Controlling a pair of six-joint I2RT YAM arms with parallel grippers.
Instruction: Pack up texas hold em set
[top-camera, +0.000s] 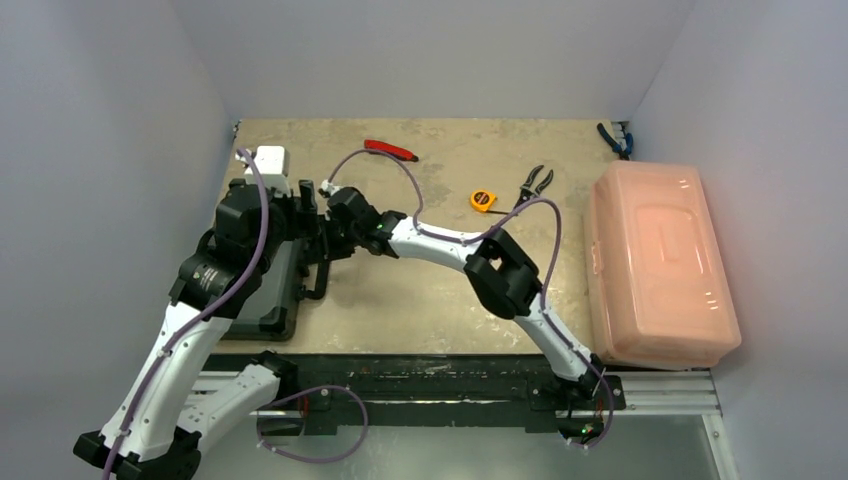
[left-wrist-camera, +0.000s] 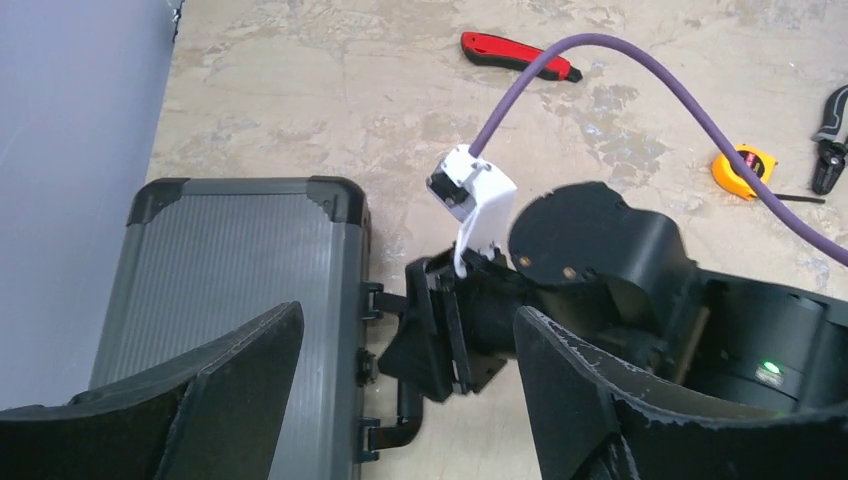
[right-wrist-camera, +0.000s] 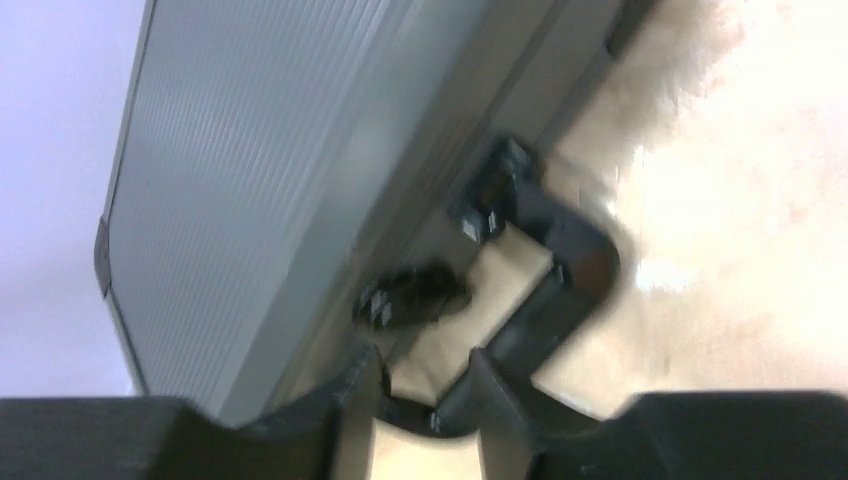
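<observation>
Lying shut, the briefcase (left-wrist-camera: 230, 290) seems packed, latching perhaps left; left hand (left-wrist-camera: 405, 318) gapes empty; right hand's (right-wrist-camera: 425, 385) hold on handle (right-wrist-camera: 572, 268) unclear.

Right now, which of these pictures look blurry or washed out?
Right wrist view: smeared and soft, the case and its handle fuzzy, the table blown out white. Top view: sharp, a bright glow on the pink bin. Left wrist view: crisp, its fingers dark.

A robotics lab cell is indicated by plain white walls (top-camera: 430, 60) closed around a worn desk (top-camera: 420, 300), robot arms (top-camera: 450, 245) bolted to a metal rail (top-camera: 660, 392), and scattered pliers (top-camera: 535, 184) and knife (top-camera: 390, 150).
</observation>
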